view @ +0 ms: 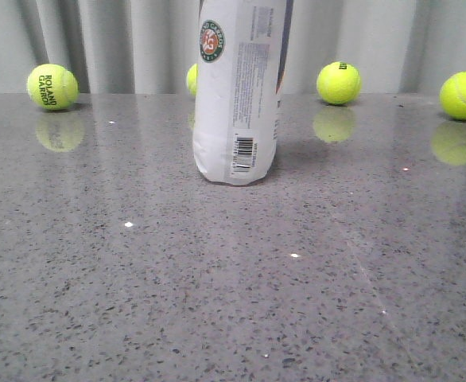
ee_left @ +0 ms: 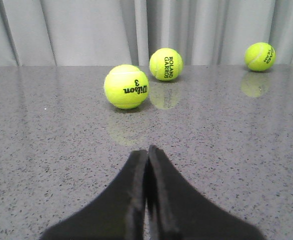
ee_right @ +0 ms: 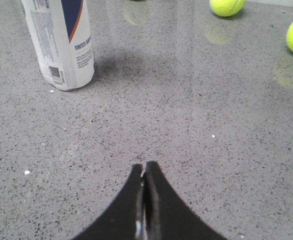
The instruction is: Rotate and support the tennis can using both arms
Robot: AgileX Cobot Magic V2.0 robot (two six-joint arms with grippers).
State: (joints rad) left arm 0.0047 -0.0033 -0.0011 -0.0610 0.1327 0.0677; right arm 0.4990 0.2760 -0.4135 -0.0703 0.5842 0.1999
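Our left hand (ee_left: 146, 165) has its fingers pressed together with nothing between them, hanging low over the grey speckled table (ee_left: 46, 150). Ahead of it lie three tennis balls: a Wilson ball (ee_left: 126, 86) nearest, a Roland Garros ball (ee_left: 166, 64) just behind it, and another ball (ee_left: 260, 56) farther off by the curtain. Our right hand (ee_right: 144, 180) is likewise closed on nothing, well apart from the tennis can (ee_right: 60, 42), which we see ahead of it on the table.

In the front view the tennis can (view: 237, 87) stands upright on its base near the middle of the table, its barcode and logo facing the camera, with balls scattered along the back edge and neither hand touching it.

As to progress, we judge the scene fits two stages equally: the can standing free with the arms yet to close in on it, or the can set down again after being turned and both arms drawn clear. Nothing we can see of the label's facing settles which.
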